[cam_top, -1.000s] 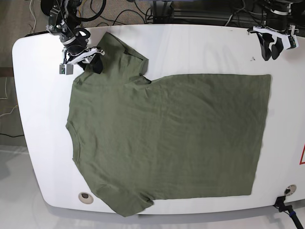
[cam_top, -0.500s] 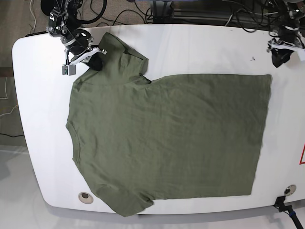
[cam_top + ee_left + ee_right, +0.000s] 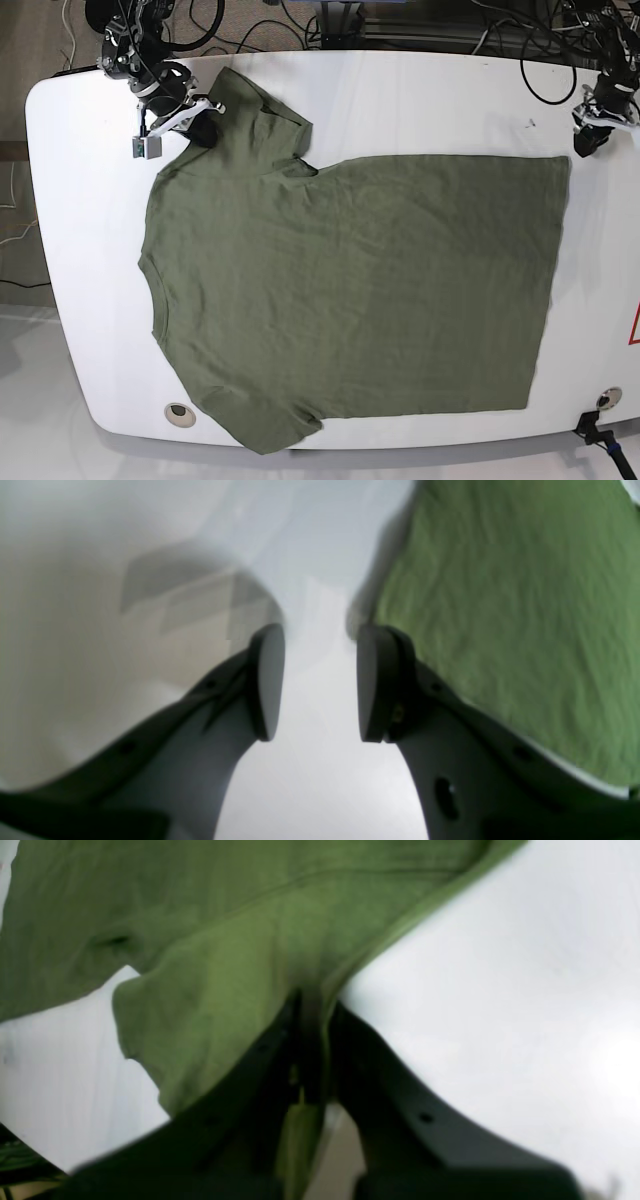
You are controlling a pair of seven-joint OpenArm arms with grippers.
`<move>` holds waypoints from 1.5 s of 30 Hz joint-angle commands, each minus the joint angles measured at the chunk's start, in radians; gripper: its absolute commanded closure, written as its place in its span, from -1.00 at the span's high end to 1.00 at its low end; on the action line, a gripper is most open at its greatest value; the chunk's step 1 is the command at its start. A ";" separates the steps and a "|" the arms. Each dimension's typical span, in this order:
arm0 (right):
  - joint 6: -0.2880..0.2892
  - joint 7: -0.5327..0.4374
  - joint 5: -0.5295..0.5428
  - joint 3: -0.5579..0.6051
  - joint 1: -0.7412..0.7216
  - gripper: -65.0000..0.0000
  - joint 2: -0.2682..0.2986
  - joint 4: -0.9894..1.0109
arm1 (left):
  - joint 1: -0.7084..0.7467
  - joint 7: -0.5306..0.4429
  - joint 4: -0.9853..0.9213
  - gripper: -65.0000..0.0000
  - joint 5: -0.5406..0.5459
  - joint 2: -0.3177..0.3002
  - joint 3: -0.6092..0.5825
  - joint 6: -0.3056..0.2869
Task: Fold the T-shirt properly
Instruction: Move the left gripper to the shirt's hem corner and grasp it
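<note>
The olive-green T-shirt [image 3: 350, 290] lies spread flat on the white table [image 3: 90, 250], collar to the left and hem to the right. My right gripper [image 3: 197, 125] is shut on the shirt's edge beside the far sleeve, at the shirt's top left in the base view. In the right wrist view its fingers [image 3: 350, 1040] pinch a fold of green fabric [image 3: 225, 955]. My left gripper [image 3: 583, 143] is well above bare table beside the far hem corner. In the left wrist view it [image 3: 315, 680] is open and empty, with the shirt [image 3: 500, 580] just to its right.
Cables [image 3: 300, 20] run along the table's back edge. A round grommet [image 3: 178, 412] sits near the front left corner, and a small black mark [image 3: 531, 123] lies at the back right. A black clamp [image 3: 600, 430] grips the front right corner.
My left gripper has moved from the back right edge of the table down toward the shirt's far hem corner. My right gripper has closed on the shirt, barely shifting.
</note>
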State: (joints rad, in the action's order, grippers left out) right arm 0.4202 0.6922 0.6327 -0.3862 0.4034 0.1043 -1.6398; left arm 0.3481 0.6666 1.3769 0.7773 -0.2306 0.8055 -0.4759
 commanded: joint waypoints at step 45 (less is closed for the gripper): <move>0.004 0.002 -0.010 0.010 0.032 -0.96 -0.002 -0.015 | 0.042 0.077 0.126 -0.63 -0.037 0.006 -0.077 -0.096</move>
State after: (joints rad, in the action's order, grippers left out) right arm 0.4305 0.6662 0.6369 -0.3737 0.4274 0.0944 -1.6482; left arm 0.3912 0.7631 1.4868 0.7223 -0.2066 0.7235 -0.5652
